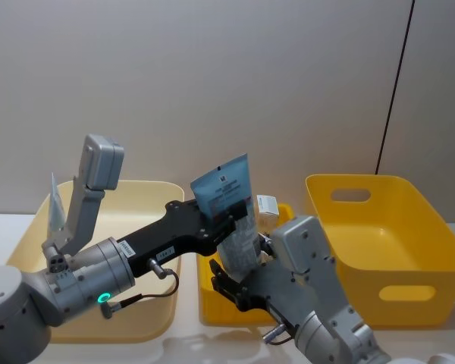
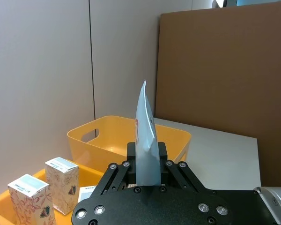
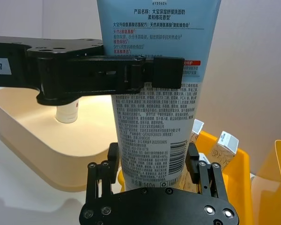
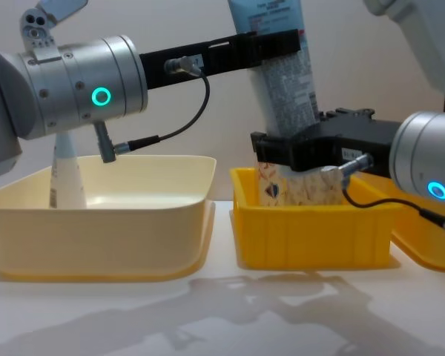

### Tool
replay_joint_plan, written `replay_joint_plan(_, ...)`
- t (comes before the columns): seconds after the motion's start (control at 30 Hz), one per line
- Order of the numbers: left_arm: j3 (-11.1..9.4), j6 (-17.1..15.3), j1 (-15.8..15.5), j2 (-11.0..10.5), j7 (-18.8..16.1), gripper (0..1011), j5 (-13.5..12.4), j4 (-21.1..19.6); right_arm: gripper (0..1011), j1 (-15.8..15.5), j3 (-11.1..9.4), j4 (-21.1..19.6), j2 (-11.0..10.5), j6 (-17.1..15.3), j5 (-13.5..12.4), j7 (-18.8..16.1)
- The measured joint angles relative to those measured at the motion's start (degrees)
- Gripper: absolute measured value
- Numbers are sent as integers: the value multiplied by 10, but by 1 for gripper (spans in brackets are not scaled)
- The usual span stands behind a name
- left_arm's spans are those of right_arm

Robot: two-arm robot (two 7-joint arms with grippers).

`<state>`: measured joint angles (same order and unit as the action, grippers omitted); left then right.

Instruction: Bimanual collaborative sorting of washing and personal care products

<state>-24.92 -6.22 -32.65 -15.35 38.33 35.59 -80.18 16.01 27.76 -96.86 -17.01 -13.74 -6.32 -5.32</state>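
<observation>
Clamping one pale blue tube [image 3: 154, 117] together: left gripper [image 2: 146, 157] high, right gripper [image 3: 152, 157] low.

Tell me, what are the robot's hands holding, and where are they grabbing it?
Both hold one pale blue tube: the left gripper clamps its upper part, below the crimped end; the right gripper grips its lower part.

A pale blue tube [image 1: 224, 186] [image 3: 154, 122] [image 4: 283, 74] covered in tiny print is held up in the air. Its flat crimped end is on top and it leans a little toward 11 o'clock. At its 9 o'clock, a whitish cone tube [image 1: 55, 205] [image 4: 65, 178] stands wide end down in the cream bin [image 1: 148, 188]. Small flowery cartons [image 2: 62, 183] [image 1: 267, 205] stand upright in the little yellow bin [image 4: 311, 237], at the blue tube's 3 o'clock.
</observation>
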Motion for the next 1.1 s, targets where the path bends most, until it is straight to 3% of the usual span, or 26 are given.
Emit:
replay_joint_plan(0.27,0,0,0,0,0,240,0,0,671,6,4,10,9,3,8,8)
replay_joint_plan(0.57,0,0,0,0,0,240,0,0,641,9,6,16,14,5,13,12)
replay_joint_plan(0.67,0,0,0,0,0,286,0,0,640,10,6,17,15,5,14,13)
replay_joint_plan(0.87,0,0,0,0,0,492,0,0,641,10,5,17,16,5,14,13)
replay_joint_plan(1.1,0,0,0,0,0,716,0,0,640,-1,-10,10,10,-2,14,19)
